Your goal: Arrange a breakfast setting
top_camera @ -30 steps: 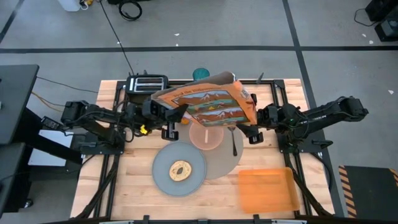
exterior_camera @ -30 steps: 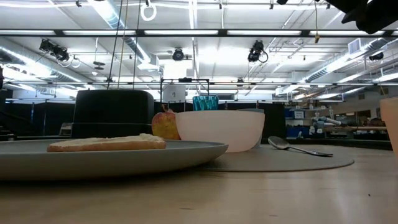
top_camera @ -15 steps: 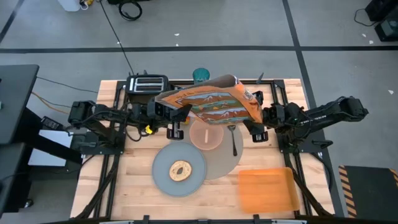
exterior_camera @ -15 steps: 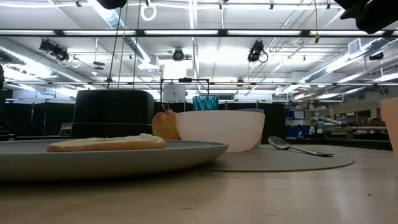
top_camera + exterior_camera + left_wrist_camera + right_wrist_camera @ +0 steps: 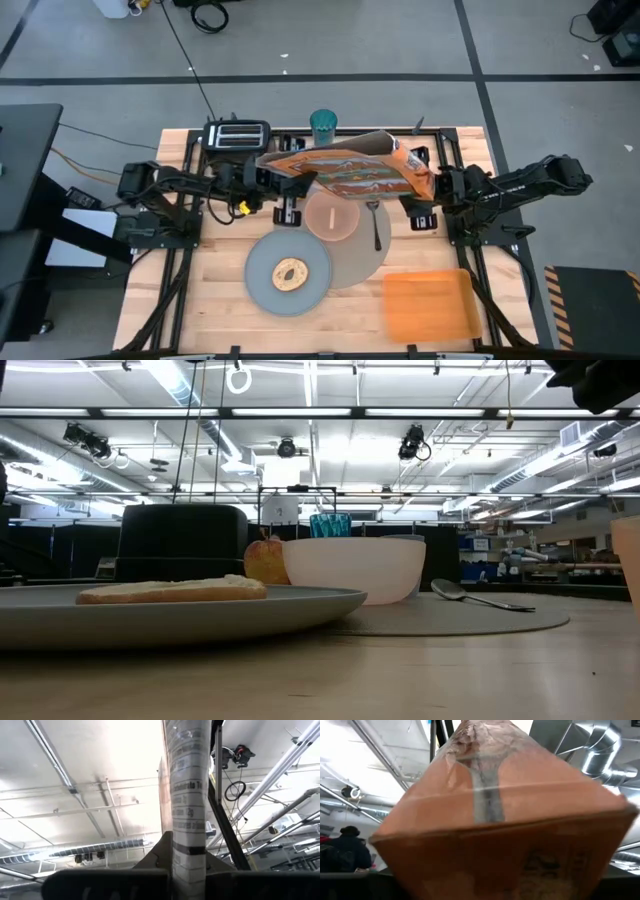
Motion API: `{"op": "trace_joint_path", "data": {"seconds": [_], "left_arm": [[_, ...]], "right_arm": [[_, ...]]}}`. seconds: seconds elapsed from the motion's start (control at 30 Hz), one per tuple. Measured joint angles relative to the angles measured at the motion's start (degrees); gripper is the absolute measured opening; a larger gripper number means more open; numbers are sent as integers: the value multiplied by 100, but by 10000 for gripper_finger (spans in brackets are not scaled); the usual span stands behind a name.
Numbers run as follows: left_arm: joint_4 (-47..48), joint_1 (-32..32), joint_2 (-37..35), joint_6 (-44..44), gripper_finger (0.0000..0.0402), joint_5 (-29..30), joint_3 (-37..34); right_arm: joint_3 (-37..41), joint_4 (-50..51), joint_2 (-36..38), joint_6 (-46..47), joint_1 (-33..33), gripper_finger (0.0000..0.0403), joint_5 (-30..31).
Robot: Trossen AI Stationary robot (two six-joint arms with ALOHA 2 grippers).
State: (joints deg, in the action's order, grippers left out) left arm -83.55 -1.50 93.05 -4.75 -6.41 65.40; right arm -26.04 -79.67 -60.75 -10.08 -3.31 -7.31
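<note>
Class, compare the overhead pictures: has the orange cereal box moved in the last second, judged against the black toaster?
Yes. The cereal box, held between both grippers, has tipped flatter and shifted right, away from the toaster, uncovering the cup.

Your orange cereal box [image 5: 345,170] hangs tilted above the pink translucent bowl [image 5: 332,216] on the tan mat [image 5: 362,262].

A grey concrete floor [image 5: 330,45] crossed by dark lines surrounds the light wooden surface [image 5: 220,300], with black cables [image 5: 208,14] lying near its far end. Beyond, the low view shows an open hall: a white ceiling with long strip lights [image 5: 420,412], pipes, hanging lamps [image 5: 412,442] and distant shelving [image 5: 500,565].
</note>
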Motion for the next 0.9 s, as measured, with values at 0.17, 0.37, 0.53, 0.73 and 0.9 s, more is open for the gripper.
{"op": "trace_joint_path", "data": {"seconds": [0.17,0.37,0.53,0.73,0.9], "left_arm": [[-61,16,185,2,13,113,88],[58,24,159,3,18,116,88],[1440,31,-153,-101,71,107,63],[3614,33,-1008,-505,168,384,61],[5886,1,-1853,-893,221,607,61]], "right_arm": [[7,-176,2,119,0,241,20],[9,-179,3,149,0,226,24],[65,-59,194,234,0,227,40],[281,658,897,257,67,224,272],[443,1648,1659,264,86,224,420]]}}
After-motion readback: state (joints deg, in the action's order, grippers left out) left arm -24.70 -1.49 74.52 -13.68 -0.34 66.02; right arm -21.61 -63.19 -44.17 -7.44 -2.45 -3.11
